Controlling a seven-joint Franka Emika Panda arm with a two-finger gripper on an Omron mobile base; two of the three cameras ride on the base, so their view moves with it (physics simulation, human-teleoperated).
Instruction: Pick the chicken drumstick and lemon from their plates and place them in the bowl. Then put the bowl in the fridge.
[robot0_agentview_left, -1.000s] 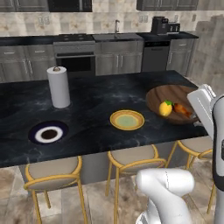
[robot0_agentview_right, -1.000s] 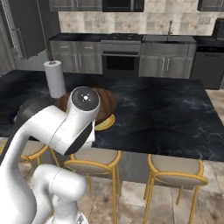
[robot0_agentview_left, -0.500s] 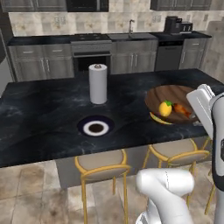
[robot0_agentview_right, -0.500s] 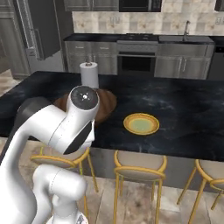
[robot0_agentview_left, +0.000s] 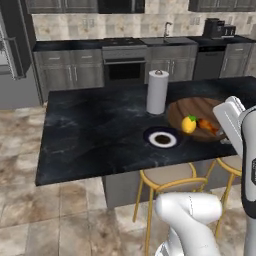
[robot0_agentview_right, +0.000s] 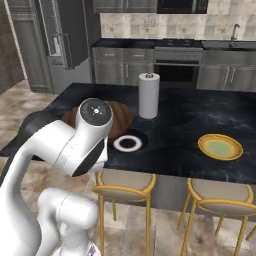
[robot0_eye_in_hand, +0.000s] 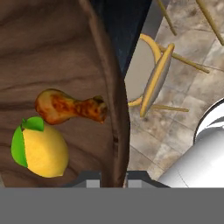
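Gripper clamped narrow on the rim of the bowl, fingertips either side of its wall. Inside, the lemon lies nearest, touching the chicken drumstick just beyond. From the left base, bowl hangs at the island's edge above a stool; blue-rimmed plate beside it, paper towel roll behind. Yellow-orange plate well apart. Fridge far back.

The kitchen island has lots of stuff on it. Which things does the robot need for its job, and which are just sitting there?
Needed for the job:
bowl, held at its rim by the gripper
lemon
chicken drumstick
blue-rimmed plate
fridge

Just sitting there:
yellow plate
paper towel roll
stools
oven
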